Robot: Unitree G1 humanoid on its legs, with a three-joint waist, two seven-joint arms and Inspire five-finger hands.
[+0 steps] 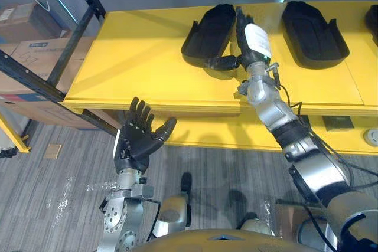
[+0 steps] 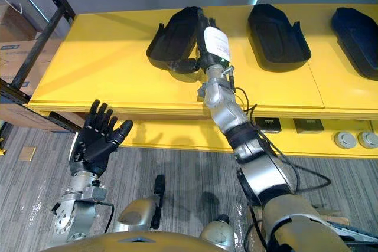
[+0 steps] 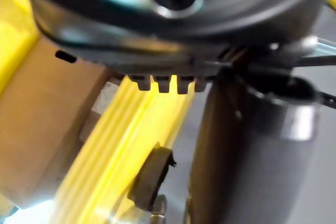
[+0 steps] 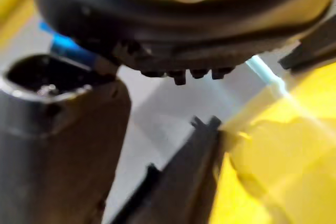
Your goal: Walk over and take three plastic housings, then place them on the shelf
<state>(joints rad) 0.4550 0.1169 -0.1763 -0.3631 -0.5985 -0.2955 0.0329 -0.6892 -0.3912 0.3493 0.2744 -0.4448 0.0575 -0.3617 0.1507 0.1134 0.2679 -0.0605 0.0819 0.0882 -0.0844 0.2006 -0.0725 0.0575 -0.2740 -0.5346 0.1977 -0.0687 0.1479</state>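
1. Yellow surface carried 3 black plastic housings; the right robot hand lay against the leftmost housing, thumb across its near end.
2. We could not tell whether its fingers gripped.
3. The left robot hand hung spread and empty.
4. We judged a loose hold could let the housing slip.

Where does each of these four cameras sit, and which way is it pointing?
Left eye view: on the head, looking down at the yellow table and black housings; both arms show, left hand open, right hand at the leftmost housing.
Right eye view: beside it, sharing that whole scene.
Left wrist view: on the left wrist, facing past that hand to the table's edge and a cardboard box.
Right wrist view: on the right wrist, facing the table from close.
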